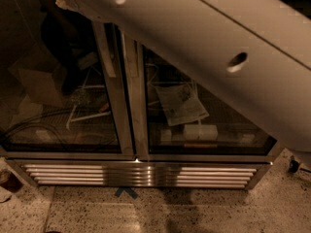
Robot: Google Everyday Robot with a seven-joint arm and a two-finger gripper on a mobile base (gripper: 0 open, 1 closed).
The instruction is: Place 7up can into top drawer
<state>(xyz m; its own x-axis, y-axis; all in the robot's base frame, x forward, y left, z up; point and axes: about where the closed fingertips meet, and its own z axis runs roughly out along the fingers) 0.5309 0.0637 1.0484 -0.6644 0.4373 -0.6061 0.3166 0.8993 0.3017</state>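
A thick pale arm segment (218, 47) of my own body crosses the camera view from the top left to the right edge. The gripper is out of view. The 7up can is out of view, and so is the top drawer.
A two-door glass-front cabinet (131, 110) fills the middle, with a metal louvred grille (141, 174) along its base. Behind the glass lie a paper sheet (181, 103), white boxes (200, 131) and wire racks. Speckled floor (204, 212) with a blue tape mark (126, 192) lies below.
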